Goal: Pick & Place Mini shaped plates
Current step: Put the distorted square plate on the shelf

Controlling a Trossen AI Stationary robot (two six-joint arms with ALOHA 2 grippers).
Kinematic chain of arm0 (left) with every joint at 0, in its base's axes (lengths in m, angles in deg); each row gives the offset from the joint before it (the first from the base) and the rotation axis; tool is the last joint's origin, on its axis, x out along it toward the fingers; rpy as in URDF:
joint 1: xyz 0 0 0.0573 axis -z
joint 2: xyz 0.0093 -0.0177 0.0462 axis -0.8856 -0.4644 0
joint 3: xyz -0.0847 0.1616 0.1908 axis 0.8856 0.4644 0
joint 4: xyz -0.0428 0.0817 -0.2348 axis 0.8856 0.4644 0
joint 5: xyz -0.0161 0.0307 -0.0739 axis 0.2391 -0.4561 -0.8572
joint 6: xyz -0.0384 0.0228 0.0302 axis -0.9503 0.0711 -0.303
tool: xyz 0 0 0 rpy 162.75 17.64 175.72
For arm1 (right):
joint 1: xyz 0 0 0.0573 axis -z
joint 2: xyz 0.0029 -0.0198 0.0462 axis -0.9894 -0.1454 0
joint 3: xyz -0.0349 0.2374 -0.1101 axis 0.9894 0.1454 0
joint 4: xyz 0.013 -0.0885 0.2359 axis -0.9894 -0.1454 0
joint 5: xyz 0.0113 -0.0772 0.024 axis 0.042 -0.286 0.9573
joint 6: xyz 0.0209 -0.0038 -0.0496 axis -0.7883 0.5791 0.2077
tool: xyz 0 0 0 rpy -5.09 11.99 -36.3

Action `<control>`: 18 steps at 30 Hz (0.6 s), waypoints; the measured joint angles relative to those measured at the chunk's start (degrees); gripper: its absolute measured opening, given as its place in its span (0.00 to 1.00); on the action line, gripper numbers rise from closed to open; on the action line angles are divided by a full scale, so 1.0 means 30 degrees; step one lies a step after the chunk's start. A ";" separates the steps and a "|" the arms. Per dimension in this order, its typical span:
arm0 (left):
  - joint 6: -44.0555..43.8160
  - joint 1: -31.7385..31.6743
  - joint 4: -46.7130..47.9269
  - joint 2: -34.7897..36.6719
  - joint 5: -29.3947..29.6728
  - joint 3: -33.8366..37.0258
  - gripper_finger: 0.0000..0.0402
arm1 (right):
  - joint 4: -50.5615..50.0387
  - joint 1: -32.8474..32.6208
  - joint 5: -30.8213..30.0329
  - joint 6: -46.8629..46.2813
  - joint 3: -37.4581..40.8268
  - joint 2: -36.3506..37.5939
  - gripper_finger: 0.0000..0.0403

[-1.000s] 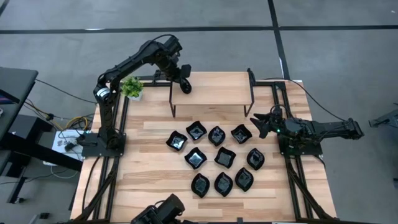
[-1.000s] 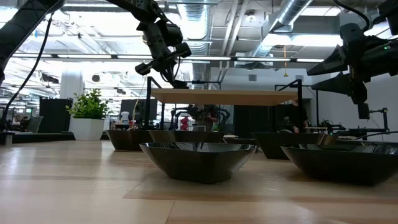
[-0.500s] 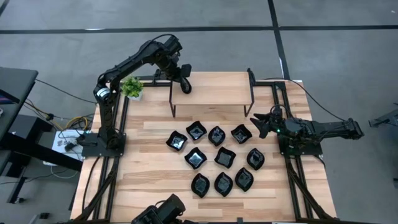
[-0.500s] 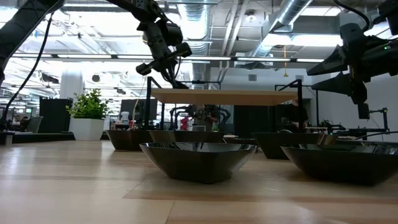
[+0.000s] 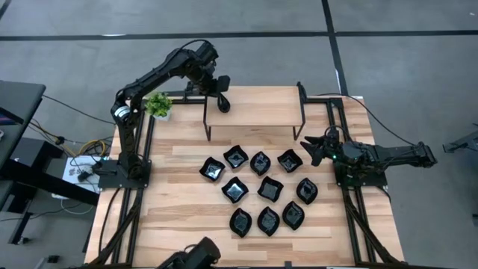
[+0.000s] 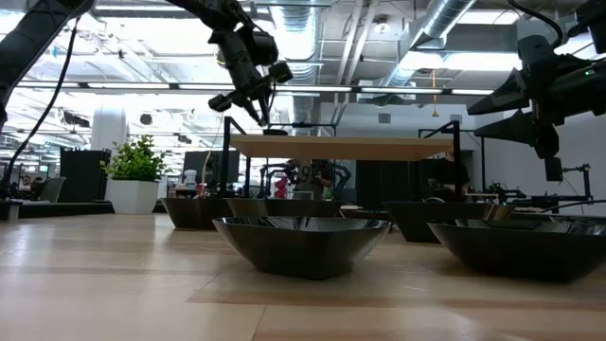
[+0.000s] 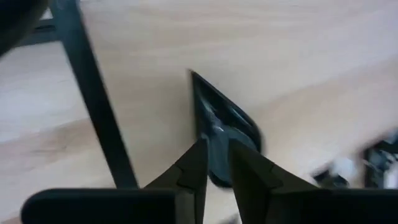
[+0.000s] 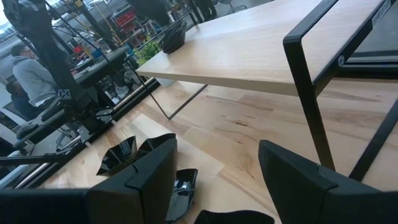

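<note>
Left tool point(image 5: 221, 95) has lifted slightly off the glossy black mini plate point(image 5: 222, 105) on the raised wooden shelf point(image 5: 261, 108), fingers nearly clenched and empty now.

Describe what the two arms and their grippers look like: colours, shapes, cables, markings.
Both arms are dark, near-black jointed links on black frame bases. The left arm has a silvery ring at a lower joint; the right arm has none in view. The left gripper has two narrow, wedge-like black fingers. The right gripper has broad, angular matte-black fingers. Dark cables trail off each side of the table.
</note>
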 joint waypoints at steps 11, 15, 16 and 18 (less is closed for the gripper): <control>0.2245 0.5404 0.0195 0.3213 0.2105 -0.0007 0.16 | 0.0056 0.0000 0.0048 -0.0033 0.0002 0.0001 0.55; 0.3295 0.7997 0.0189 0.4119 0.3449 -0.0007 0.17 | 0.0329 -0.0007 0.0058 -0.0036 0.0006 -0.0003 0.55; 0.3241 0.8597 0.0189 0.4309 0.3842 -0.0007 0.17 | 0.0520 -0.0007 0.0062 -0.0033 0.0006 -0.0006 0.55; 0.2828 0.9685 0.0189 0.4560 0.4835 -0.0007 0.17 | 0.1004 -0.0007 0.0060 -0.0036 0.0006 0.0001 0.55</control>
